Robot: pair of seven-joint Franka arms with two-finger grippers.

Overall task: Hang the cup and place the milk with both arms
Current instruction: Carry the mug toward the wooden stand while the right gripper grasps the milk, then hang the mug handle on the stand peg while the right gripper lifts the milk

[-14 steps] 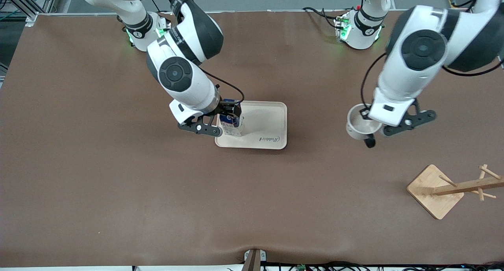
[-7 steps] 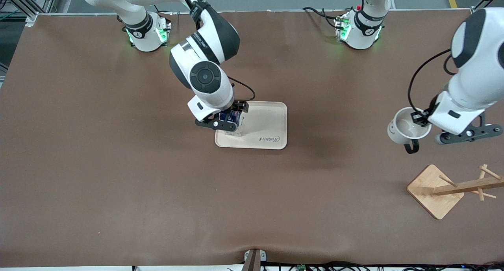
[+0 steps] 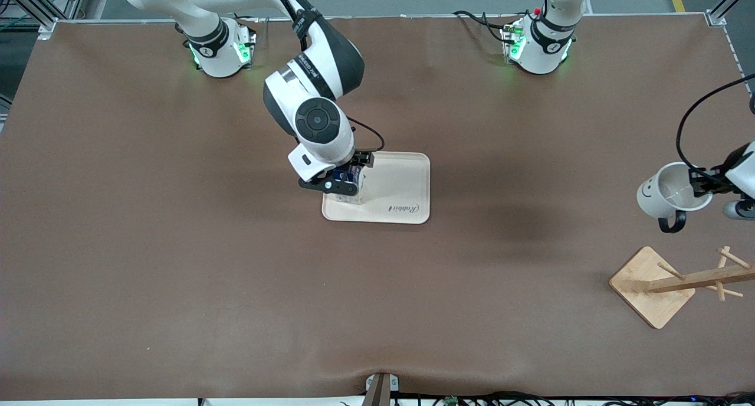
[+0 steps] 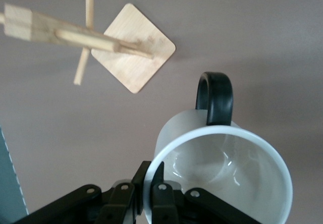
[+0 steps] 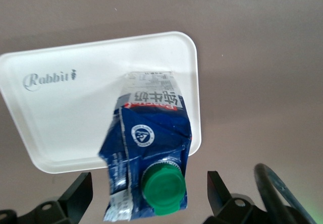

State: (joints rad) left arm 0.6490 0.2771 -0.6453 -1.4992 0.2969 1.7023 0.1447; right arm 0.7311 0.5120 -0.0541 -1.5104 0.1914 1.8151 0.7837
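The cup (image 3: pixel 665 195) hangs in the air above the worktop (image 3: pixel 177 246), over a spot near the wooden rack (image 3: pixel 678 282) (its smiley face shows). The left pincer (image 4: pixel 157 193) is clenched on the cup's rim. The milk (image 5: pixel 149 158) stands on the tray (image 3: pixel 401 187). The right pincer (image 5: pixel 146 196) is released, its fingers on either side of the milk.
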